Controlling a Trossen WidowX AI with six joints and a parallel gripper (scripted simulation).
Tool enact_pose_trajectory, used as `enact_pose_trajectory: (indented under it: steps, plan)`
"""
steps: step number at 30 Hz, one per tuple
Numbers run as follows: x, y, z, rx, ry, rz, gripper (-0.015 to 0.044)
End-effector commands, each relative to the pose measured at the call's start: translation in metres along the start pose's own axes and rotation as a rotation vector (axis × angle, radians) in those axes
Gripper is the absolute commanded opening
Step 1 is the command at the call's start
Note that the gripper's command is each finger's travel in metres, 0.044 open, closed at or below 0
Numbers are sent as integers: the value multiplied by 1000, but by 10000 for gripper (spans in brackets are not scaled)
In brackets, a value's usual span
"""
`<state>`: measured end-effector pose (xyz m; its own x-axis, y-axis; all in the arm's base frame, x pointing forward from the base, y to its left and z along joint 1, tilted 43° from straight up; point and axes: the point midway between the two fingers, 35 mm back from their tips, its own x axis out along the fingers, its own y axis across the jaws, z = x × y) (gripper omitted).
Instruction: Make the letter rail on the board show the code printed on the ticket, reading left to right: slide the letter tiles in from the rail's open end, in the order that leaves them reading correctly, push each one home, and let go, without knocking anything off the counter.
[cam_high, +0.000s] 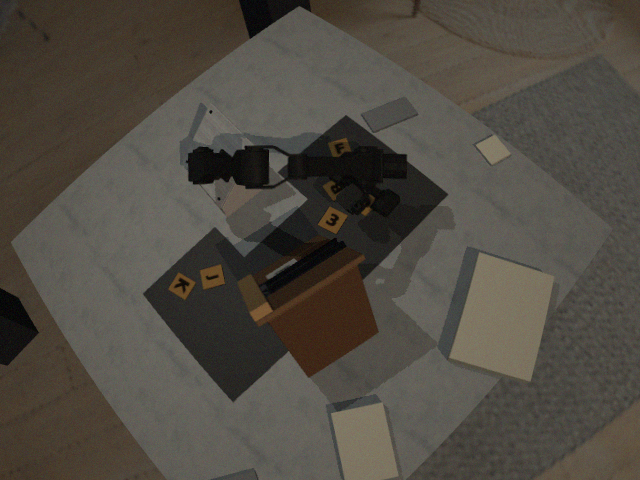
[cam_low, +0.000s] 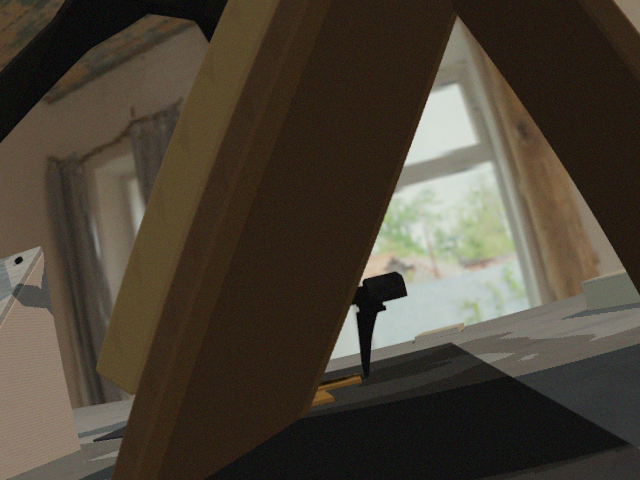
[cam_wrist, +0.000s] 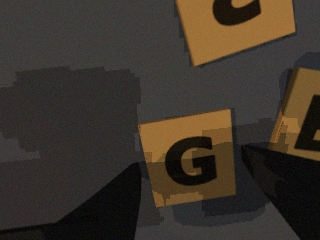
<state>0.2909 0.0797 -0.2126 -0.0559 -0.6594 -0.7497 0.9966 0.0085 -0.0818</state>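
Observation:
My gripper (cam_high: 368, 202) (cam_wrist: 190, 160) is open and low over the dark mat (cam_high: 413, 188) (cam_wrist: 75, 40). Its fingers stand on either side of the orange G tile (cam_wrist: 189, 157), which lies flat on the mat. One finger (cam_low: 366, 330) shows in the exterior view, with its tip down at the mat. The B tile (cam_high: 331, 189) (cam_wrist: 302, 120) lies close beside the right finger. The 3 tile (cam_high: 332, 220) (cam_wrist: 235, 25) and the F tile (cam_high: 338, 148) lie nearby. The K tile (cam_high: 181, 285) and J tile (cam_high: 211, 276) lie on a second dark mat (cam_high: 217, 341). The brown board (cam_high: 323, 320) carries the dark letter rail (cam_high: 305, 266).
A large cream box (cam_high: 498, 315) and a smaller one (cam_high: 364, 439) stand near the table's front edges. A grey slab (cam_high: 388, 114) and a small cream card (cam_high: 492, 149) lie at the back right. The board's leg (cam_low: 268, 232) fills most of the exterior view.

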Motion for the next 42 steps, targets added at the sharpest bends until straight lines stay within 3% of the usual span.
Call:
enact_pose_trajectory:
  steps: [1,11,20,42]
  plan:
    - [0,0,0,-5,-3,3,300]
    - [0,0,0,-5,-2,3,234]
    - [-7,-1,0,-5,-2,3,0]
    - [-20,-1,1,-5,-2,3,0]
